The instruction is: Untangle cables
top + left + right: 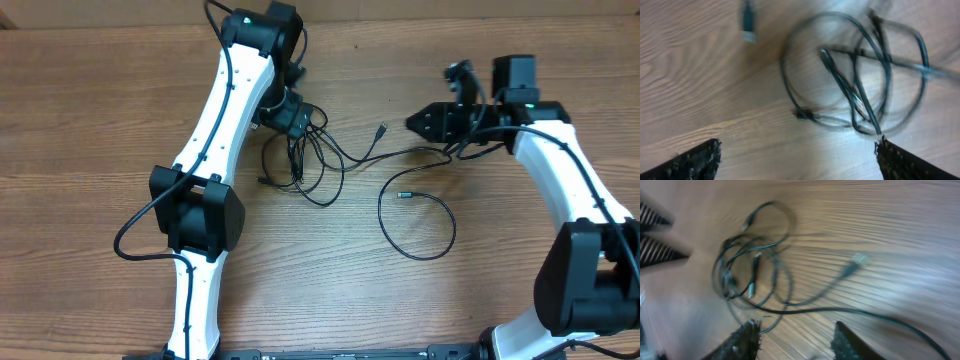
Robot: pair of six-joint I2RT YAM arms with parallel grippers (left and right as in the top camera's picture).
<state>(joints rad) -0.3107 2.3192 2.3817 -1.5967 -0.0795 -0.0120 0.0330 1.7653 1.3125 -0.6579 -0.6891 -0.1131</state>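
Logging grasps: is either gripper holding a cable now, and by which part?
Nothing is held: left gripper and right gripper both stand open, cables lying loose on the table.

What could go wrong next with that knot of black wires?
The cable bundle has loops crossing; tugging one strand might tighten it. A strand runs from it past the right gripper, so pulling there may drag the whole bundle toward that strand's looped end and retangle them.

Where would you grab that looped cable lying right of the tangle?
Grip the looped cable just behind its plug, coming from straight above. That end lies flat on the table, away from the tangle, so the thin cord looks easy to straddle.
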